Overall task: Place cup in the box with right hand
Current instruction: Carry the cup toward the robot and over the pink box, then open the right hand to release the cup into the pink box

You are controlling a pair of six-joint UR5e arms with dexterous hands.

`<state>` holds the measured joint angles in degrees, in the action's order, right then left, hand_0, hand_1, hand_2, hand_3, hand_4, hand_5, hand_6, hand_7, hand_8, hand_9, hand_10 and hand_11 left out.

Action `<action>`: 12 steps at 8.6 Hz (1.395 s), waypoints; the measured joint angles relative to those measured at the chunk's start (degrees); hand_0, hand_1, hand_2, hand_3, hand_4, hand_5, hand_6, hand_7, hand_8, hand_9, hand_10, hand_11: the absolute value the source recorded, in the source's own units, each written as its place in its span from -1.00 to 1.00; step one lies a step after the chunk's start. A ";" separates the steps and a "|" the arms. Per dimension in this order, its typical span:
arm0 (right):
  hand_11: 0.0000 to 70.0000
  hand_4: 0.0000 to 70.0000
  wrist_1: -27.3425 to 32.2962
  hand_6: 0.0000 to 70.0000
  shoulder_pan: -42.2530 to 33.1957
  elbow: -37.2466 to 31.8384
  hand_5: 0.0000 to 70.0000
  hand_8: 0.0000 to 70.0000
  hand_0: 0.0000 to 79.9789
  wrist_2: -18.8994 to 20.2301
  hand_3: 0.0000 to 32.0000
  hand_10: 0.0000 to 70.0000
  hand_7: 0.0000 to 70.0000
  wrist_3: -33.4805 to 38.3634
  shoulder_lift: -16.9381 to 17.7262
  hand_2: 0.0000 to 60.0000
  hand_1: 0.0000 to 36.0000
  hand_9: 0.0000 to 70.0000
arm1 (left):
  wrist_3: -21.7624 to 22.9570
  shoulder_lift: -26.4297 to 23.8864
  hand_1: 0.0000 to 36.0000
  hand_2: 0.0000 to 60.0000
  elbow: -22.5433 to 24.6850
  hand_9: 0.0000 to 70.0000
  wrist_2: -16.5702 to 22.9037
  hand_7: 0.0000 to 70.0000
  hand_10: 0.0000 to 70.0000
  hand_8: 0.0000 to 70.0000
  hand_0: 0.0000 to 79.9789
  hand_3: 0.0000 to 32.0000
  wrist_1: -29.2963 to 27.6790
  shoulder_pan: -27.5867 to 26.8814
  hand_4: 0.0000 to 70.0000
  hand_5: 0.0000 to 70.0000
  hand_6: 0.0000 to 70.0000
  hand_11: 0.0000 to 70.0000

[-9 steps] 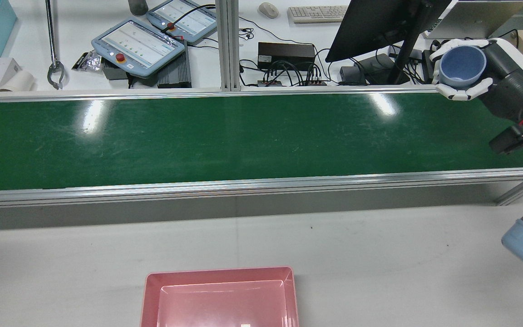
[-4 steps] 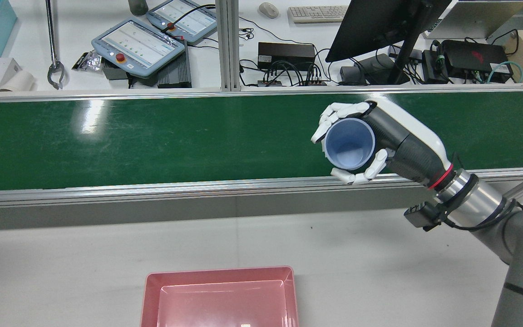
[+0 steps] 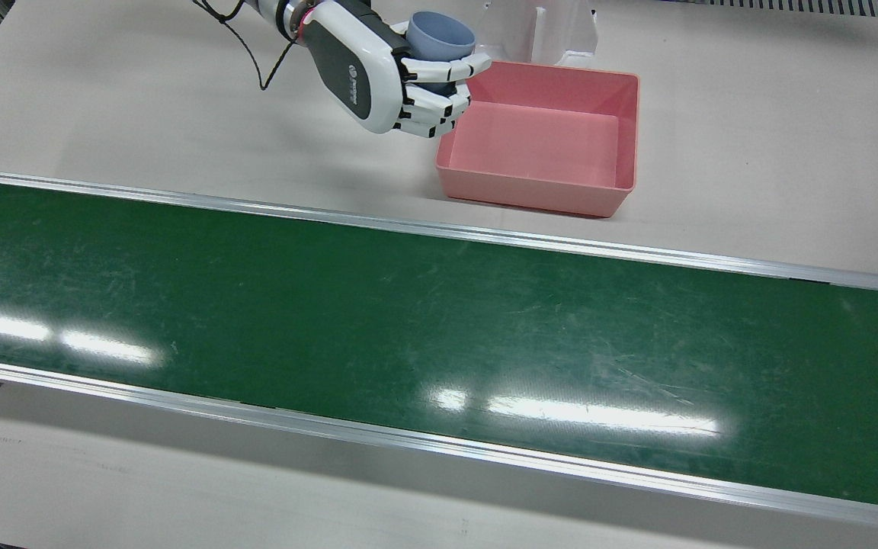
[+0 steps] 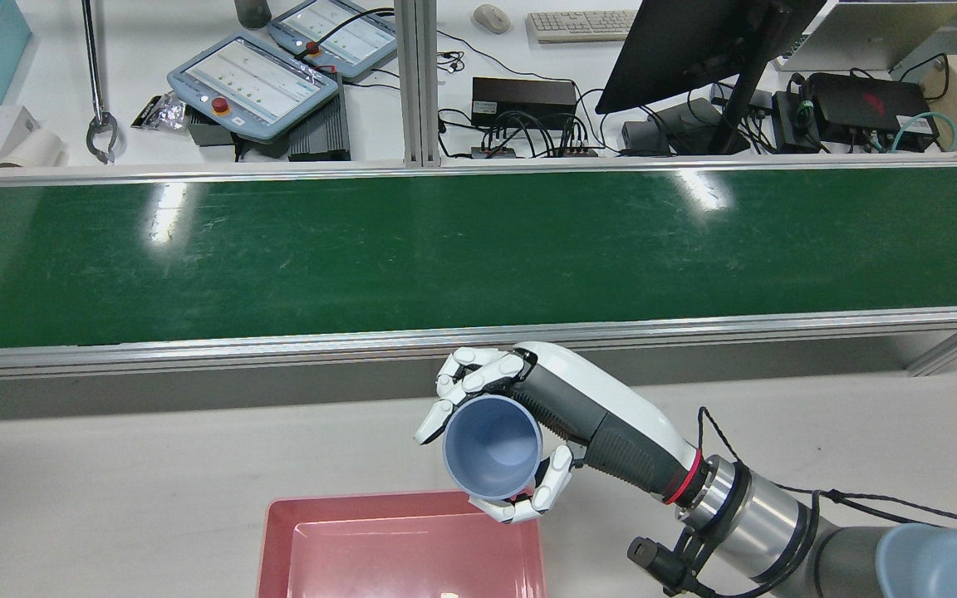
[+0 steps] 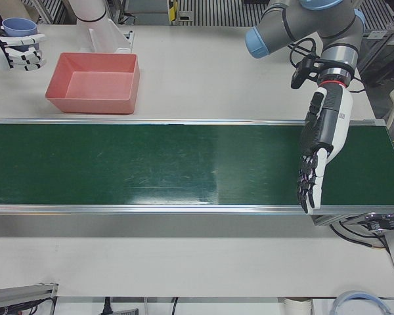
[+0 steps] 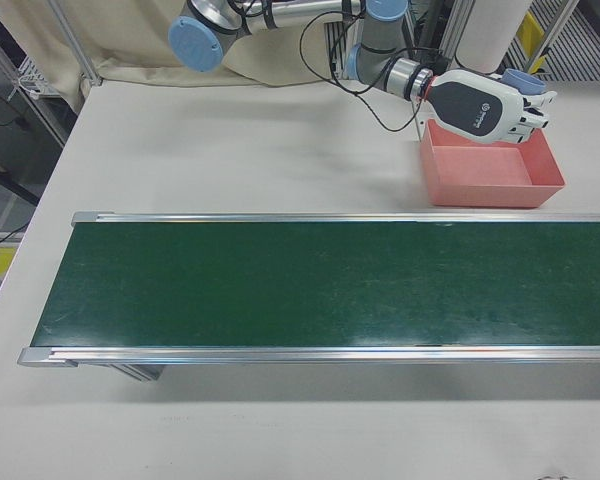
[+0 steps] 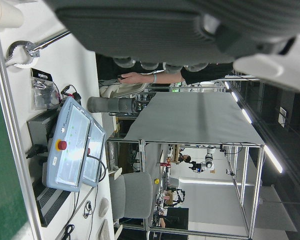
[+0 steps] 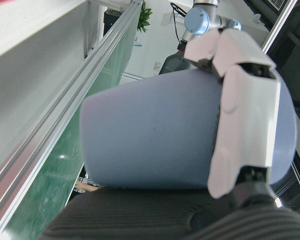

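Two arms stand at one long table [image 3: 751,107], and most of its middle is taken by a green conveyor belt [image 3: 408,320] that carries nothing. The pink box [image 3: 542,145] sits on the table on the robot's side of the belt, open side up and with nothing visible inside, probably so that the cup can be lowered into it from above. The right robot hand [image 4: 520,415] hangs over the corner of the box, fingers wrapped around the wall of the blue cup [image 4: 493,446]. It holds the cup mouth up above the table, touching neither box nor table; a side grasp leaves the bottom free for setting down. The left robot hand [image 5: 315,157] hangs far away over the other end of the belt, fingers straight and holding nothing, likely to stay clear.
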<state>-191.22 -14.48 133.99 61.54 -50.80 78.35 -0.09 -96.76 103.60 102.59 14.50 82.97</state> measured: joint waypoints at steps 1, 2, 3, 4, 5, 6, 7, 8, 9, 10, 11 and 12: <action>-0.96 -0.44 0.04 -0.90 2.04 -0.19 -0.98 -1.00 0.04 -0.72 -1.00 -0.99 -0.61 -0.59 -0.30 -0.93 -0.94 -0.96 | 0.00 -0.01 -1.00 -1.00 0.00 -1.00 0.01 -1.00 -1.00 -1.00 -1.00 -1.00 0.00 0.00 -1.00 -1.00 -1.00 -1.00; -0.97 -0.52 0.05 -0.90 3.46 -0.38 -0.99 -1.00 -0.14 -1.10 -1.00 -0.99 -0.58 -0.87 -0.41 -0.68 -0.81 -0.96 | 0.00 -0.01 -1.00 -1.00 -0.01 -1.00 0.03 -1.00 -1.00 -1.00 -1.00 -1.00 0.00 0.00 -1.00 -1.00 -1.00 -1.00; -0.97 -0.37 0.06 -0.89 4.29 -0.45 -0.98 -1.00 0.02 -1.26 -1.00 -0.99 -0.52 -0.99 -0.44 -1.00 -1.00 -0.95 | 0.00 -0.01 -1.00 -1.00 -0.03 -1.00 0.02 -1.00 -1.00 -1.00 -1.00 -1.00 0.00 0.00 -1.00 -1.00 -1.00 -1.00; -0.95 -0.35 0.06 -0.88 4.69 -0.46 -0.98 -1.00 0.03 -1.34 -1.00 -0.98 -0.48 -1.00 -0.46 -1.00 -0.98 -0.94 | 0.00 -0.01 -1.00 -1.00 -0.05 -1.00 0.02 -1.00 -1.00 -1.00 -1.00 -1.00 0.00 -0.02 -1.00 -1.00 -1.00 -1.00; -0.95 -0.41 0.06 -0.87 4.90 -0.51 -0.98 -1.00 -0.06 -1.38 -1.00 -0.97 -0.44 -0.99 -0.47 -0.80 -0.88 -0.93 | 0.00 -0.01 -1.00 -1.00 -0.06 -1.00 0.04 -1.00 -1.00 -1.00 -1.00 -1.00 0.00 -0.05 -1.00 -1.00 -1.00 -1.00; -0.94 -0.37 0.06 -0.86 5.00 -0.54 -0.97 -1.00 -0.01 -1.40 -1.00 -0.97 -0.42 -0.98 -0.47 -0.90 -0.90 -0.93 | 0.00 -0.01 -1.00 -1.00 -0.06 -1.00 0.03 -1.00 -1.00 -1.00 -1.00 -1.00 0.00 -0.04 -1.00 -1.00 -1.00 -1.00; -0.93 -0.42 0.05 -0.85 5.08 -0.62 -0.97 -1.00 -0.03 -1.41 -1.00 -0.96 -0.39 -0.98 -0.47 -0.78 -0.81 -0.91 | 0.00 -0.01 -1.00 -1.00 -0.07 -1.00 0.03 -1.00 -1.00 -1.00 -1.00 -1.00 0.00 -0.03 -1.00 -1.00 -1.00 -1.00; -0.71 -0.32 0.05 -0.67 5.12 -0.69 -0.91 -0.76 0.11 -1.42 -1.00 -0.82 0.43 -0.94 -0.47 -0.86 -0.73 -0.40 | 0.00 -0.01 -1.00 -1.00 -0.07 -1.00 0.04 -1.00 -1.00 -1.00 -1.00 -1.00 0.00 -0.04 -1.00 -1.00 -1.00 -1.00; -0.38 -0.22 0.03 -0.39 5.09 -0.60 -0.85 -0.30 0.03 -1.42 -1.00 -0.59 1.00 -0.80 -0.37 -0.03 -0.49 0.37 | 0.00 -0.01 -1.00 -1.00 -0.07 -1.00 0.03 -1.00 -1.00 -1.00 -1.00 -1.00 0.00 -0.03 -1.00 -1.00 -1.00 -1.00; -0.30 -0.13 0.00 -0.32 3.67 -0.13 -0.84 -0.19 -0.03 -1.42 -1.00 -0.53 1.00 -0.62 -0.20 0.13 -0.50 0.51 | 0.00 -0.01 -1.00 -1.00 -0.07 -1.00 0.00 -1.00 -1.00 -1.00 -1.00 -1.00 0.00 -0.05 -1.00 -1.00 -1.00 -1.00; -0.23 -0.08 -0.11 -0.30 0.32 0.62 -0.84 -0.13 0.02 -1.39 -1.00 -0.47 1.00 -0.47 0.19 -0.16 -0.67 0.58 | 0.00 -0.01 -1.00 -1.00 -0.07 -1.00 0.01 -1.00 -1.00 -1.00 -1.00 -1.00 0.00 -0.04 -1.00 -1.00 -1.00 -1.00; -0.15 -0.12 -0.97 -0.28 -5.31 1.21 -0.83 -0.08 -0.03 -1.18 -1.00 -0.42 1.00 0.67 1.22 -0.25 -0.72 0.64 | 0.00 -0.01 -1.00 -1.00 -0.07 -1.00 0.04 -1.00 -1.00 -1.00 -1.00 -1.00 0.00 -0.03 -1.00 -1.00 -1.00 -1.00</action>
<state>-192.19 -19.79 135.20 60.35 -50.13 79.57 -0.09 -96.77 103.53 102.63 14.50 82.94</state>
